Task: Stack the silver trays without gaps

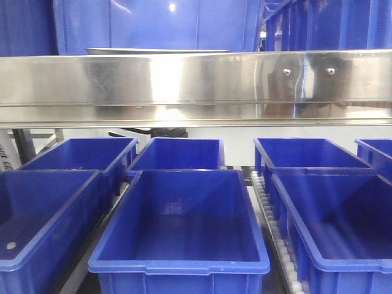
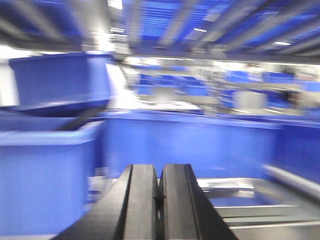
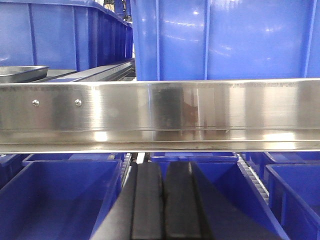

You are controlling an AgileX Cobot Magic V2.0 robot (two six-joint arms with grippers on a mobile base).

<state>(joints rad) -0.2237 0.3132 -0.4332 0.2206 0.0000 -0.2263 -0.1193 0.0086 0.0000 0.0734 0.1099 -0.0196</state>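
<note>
Blue plastic bins (image 1: 179, 226) fill pretty much everything you're looking at, upper shelf and lower conveyor both. Your silver trays only peek out in bits: in the front view one shows edge-on as a slim grey strip (image 1: 156, 51) just above the broad steel rail (image 1: 196, 86), sitting on the upper level in front of a tall blue bin. Your right wrist camera catches a tray rim (image 3: 22, 71) at far left, also just above the rail (image 3: 160, 112) and beside the big blue bins up there. The left wrist view is badly motion-blurred, but you can make out shiny tray edges (image 2: 245, 200) low and to the right of the left gripper (image 2: 159, 200) — whether it's one tray or several, you can't tell.

Left gripper's fingers are pressed together with nothing between them. Same for the right gripper (image 3: 164, 200) — fingers closed up side by side, empty, hanging below the rail over the lower bins. The rail has two screw heads (image 1: 308, 71) toward its right end in the front view.
</note>
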